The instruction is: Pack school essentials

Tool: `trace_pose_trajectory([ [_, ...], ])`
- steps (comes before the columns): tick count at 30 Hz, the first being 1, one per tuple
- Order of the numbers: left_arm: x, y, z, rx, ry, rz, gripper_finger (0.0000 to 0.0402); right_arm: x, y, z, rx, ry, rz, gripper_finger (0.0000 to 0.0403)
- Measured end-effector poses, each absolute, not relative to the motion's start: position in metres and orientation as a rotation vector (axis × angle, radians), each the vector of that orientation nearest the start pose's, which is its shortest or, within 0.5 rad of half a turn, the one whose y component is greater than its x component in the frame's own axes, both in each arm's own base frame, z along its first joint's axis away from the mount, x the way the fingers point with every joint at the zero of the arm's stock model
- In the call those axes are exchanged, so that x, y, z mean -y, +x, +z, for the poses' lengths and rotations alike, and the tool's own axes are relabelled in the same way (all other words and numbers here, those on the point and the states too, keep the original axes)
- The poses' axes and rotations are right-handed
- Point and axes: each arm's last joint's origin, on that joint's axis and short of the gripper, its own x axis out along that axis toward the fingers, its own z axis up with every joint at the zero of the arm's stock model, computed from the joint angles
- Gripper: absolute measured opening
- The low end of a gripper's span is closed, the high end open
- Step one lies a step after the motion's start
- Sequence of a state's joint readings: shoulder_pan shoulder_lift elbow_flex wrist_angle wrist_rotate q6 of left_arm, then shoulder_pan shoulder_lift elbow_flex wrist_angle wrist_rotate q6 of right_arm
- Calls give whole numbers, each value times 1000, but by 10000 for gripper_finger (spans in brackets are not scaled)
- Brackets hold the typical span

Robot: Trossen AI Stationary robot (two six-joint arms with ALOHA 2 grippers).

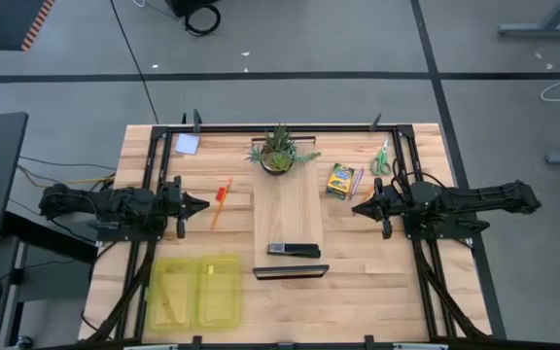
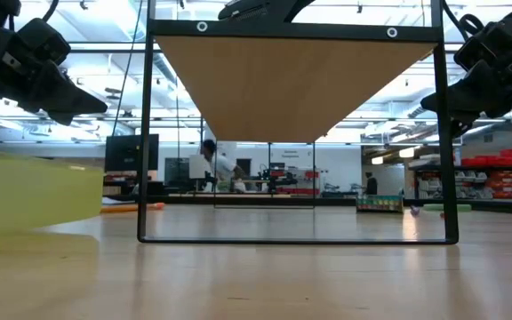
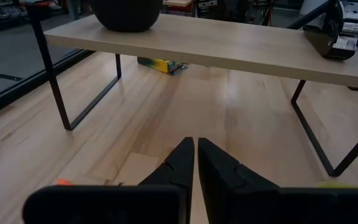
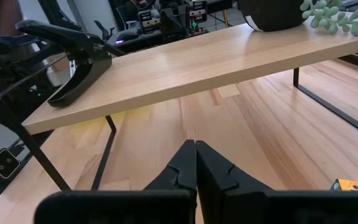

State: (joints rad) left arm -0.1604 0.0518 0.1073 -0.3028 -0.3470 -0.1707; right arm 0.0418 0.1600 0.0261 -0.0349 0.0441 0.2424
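Lying loose on the counter (image 1: pixel 358 277), the crayon box (image 1: pixel 338 180) and scissors (image 1: pixel 381 157) sat upper right, the orange pen (image 1: pixel 221 200) left of centre; nothing looked packed, both the left gripper (image 1: pixel 200 205) and right gripper (image 1: pixel 358 208) pressed together, empty.

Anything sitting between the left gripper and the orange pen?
No. In the high view the left gripper, shut, points toward the orange pen, and only a short stretch of bare table separates them.
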Motion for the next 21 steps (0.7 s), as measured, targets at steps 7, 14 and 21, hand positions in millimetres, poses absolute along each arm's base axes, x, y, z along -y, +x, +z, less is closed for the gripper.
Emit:
trace_pose_trajectory([
  [7, 5, 90, 167, -223, -108, 206, 33, -3, 105, 156, -168, 235, -23, 8],
  [14, 5, 90, 167, -223, -108, 206, 26, -3, 105, 156, -168, 235, -23, 8],
  [21, 5, 90, 167, -223, -107, 206, 35, -3, 105, 156, -168, 235, -23, 8],
])
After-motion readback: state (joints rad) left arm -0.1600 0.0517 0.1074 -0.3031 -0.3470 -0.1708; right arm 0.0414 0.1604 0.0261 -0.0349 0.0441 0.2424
